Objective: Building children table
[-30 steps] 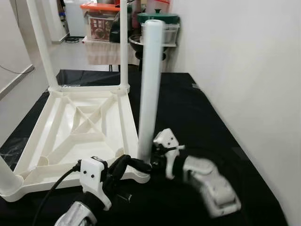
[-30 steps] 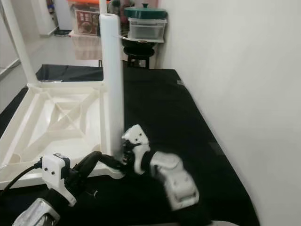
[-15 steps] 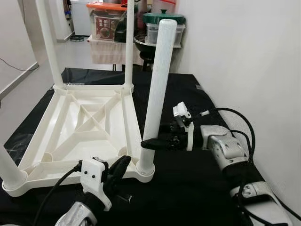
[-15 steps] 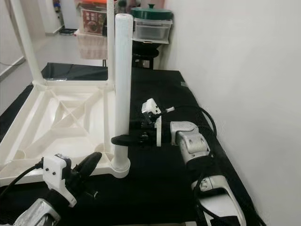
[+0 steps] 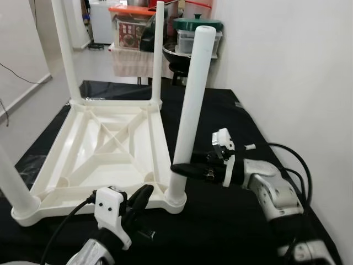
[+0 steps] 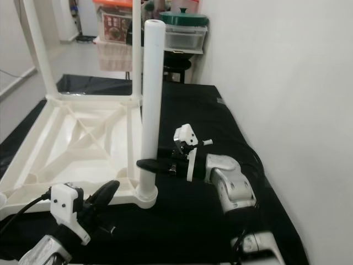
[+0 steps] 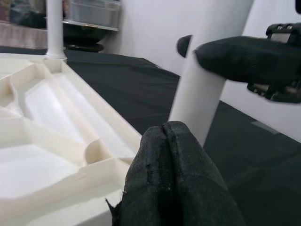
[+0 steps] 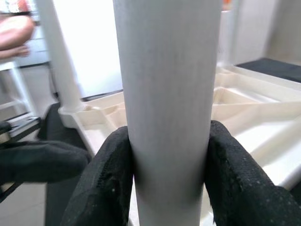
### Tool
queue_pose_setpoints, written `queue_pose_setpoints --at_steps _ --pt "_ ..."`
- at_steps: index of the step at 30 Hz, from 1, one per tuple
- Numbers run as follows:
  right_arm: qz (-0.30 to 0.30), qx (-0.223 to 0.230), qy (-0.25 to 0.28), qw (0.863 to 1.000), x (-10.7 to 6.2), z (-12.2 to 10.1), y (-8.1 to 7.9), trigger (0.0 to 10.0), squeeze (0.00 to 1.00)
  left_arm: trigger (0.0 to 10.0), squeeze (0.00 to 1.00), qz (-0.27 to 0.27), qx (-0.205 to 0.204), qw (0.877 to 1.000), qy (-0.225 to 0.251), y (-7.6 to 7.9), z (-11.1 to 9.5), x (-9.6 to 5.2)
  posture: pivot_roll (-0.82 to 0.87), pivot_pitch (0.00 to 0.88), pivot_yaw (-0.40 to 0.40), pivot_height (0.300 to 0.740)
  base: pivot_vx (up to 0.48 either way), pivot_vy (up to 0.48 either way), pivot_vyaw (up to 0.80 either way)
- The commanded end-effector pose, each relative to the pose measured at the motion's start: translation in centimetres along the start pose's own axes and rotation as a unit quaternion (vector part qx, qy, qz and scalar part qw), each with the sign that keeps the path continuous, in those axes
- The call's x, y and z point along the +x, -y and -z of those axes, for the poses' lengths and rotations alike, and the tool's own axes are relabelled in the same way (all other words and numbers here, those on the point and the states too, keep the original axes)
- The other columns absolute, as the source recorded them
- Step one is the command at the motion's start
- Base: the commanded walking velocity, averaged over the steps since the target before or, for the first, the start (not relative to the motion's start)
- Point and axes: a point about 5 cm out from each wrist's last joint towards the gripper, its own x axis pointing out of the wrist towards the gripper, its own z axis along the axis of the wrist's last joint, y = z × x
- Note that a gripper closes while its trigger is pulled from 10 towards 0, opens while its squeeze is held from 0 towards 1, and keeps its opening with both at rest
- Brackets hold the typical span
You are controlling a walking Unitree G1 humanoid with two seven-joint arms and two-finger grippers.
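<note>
Black cloth covers the work surface (image 5: 220,110), which runs alongside a plain white wall, with stacked storage tubs and a green-lidded pot at the far end.

On it lies the upside-down white plastic children's tabletop (image 5: 105,149), ribbed underside up, with 4 white tubular legs in view: 2 at the far corners, 1 at the near left corner, and the near right white tubular leg (image 5: 190,105) standing in its corner socket (image 5: 175,200). That last leg leans slightly toward the wall rather than standing plumb (so it is probably not fully seated, though the socket joint itself is hard to read).

The right gripper (image 6: 148,164) is clamped around the lower part of this leg, 1 black finger on each side of the tube, as the right wrist view shows with the pads (image 8: 110,174) pressed against the white surface. The left gripper (image 5: 142,197) sits just beside the tabletop's near edge, close to the socket, its 2 fingers pressed together on nothing.

The risk I see: if the grip lets go while the leg is tilted, it may topple out of the socket onto the cloth. Pushing down off-axis could jam it crooked, or lift and slide the light tabletop, since nothing pins that corner.
</note>
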Motion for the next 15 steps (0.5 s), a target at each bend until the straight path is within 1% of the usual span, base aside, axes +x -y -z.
queue_pose_setpoints --at_steps 1,2,3,4,5,6,7,8,10,12,13,14,15 --pt "0.179 0.067 -0.031 0.981 0.1 3.5 -0.8 0.0 0.0 7.7 0.0 0.002 -0.003 1.0 -0.002 0.0 -0.1 -0.2 0.01 0.0 -0.093 0.74 0.0 0.0 0.0" --pt "0.198 0.023 -0.046 0.979 1.2 4.0 -3.2 0.0 0.0 7.6 0.0 0.003 0.0 1.0 -0.004 -0.2 -0.1 -0.2 0.0 0.0 -0.081 0.74 0.0 0.0 0.0" --pt "0.198 0.023 -0.046 0.979 1.2 4.0 -3.2 0.0 0.0 7.6 0.0 0.003 0.0 1.0 -0.004 -0.2 -0.1 -0.2 0.0 0.0 -0.081 0.74 0.0 0.0 0.0" --pt "0.226 0.049 -0.049 0.972 1.5 4.6 -3.5 0.0 0.0 7.6 0.0 0.003 -0.002 1.0 -0.003 -0.3 -0.2 -0.2 -0.01 0.0 -0.073 0.74 0.0 0.0 0.0" --pt "0.226 0.049 -0.049 0.972 1.5 4.6 -3.5 0.0 0.0 7.6 0.0 0.003 -0.002 1.0 -0.003 -0.3 -0.2 -0.2 -0.01 0.0 -0.073 0.74 0.0 0.0 0.0" --pt "0.243 0.08 -0.059 0.965 1.4 5.3 -3.3 0.0 0.0 7.7 0.0 0.005 -0.003 1.0 -0.004 -0.3 -0.2 -0.1 0.03 0.0 -0.096 0.74 0.0 0.0 0.0" --pt "0.231 0.085 -0.061 0.967 1.5 5.3 -3.2 0.0 0.0 7.8 0.0 0.007 -0.003 1.0 -0.004 -0.3 -0.2 -0.1 0.03 0.0 -0.098 0.74 0.0 0.0 0.0" --pt "0.226 0.085 -0.061 0.968 1.6 5.2 -3.4 0.0 0.0 8.0 0.0 0.007 -0.004 1.0 -0.004 -0.3 -0.2 0.0 0.03 0.0 -0.098 0.74 0.0 0.0 0.0" --pt "0.198 0.052 -0.076 0.976 2.1 5.1 -4.6 0.0 0.0 7.8 0.0 0.002 -0.001 1.0 -0.004 -0.3 -0.2 -0.1 0.03 0.0 -0.098 0.74 0.0 0.0 0.0" --pt "0.198 0.052 -0.076 0.976 2.1 5.1 -4.6 0.0 0.0 7.8 0.0 0.002 -0.001 1.0 -0.004 -0.3 -0.2 -0.1 0.03 0.0 -0.098 0.74 0.0 0.0 0.0" --pt "0.204 0.051 -0.08 0.974 2.1 5.0 -4.6 1.2 0.0 7.5 0.0 -0.002 0.002 1.0 -0.003 -0.3 -0.2 0.0 0.03 0.0 -0.101 0.74 0.0 0.0 0.0" --pt "0.207 0.071 -0.077 0.973 2.0 4.9 -4.4 9.6 0.0 7.4 0.0 -0.002 0.003 1.0 -0.002 -0.2 -0.1 0.1 0.03 0.0 -0.103 0.74 0.0 0.0 0.0" --pt "0.207 0.071 -0.077 0.973 2.0 4.9 -4.4 9.6 0.0 7.4 0.0 -0.002 0.003 1.0 -0.002 -0.2 -0.1 0.1 0.03 0.0 -0.103 0.74 0.0 0.0 0.0"
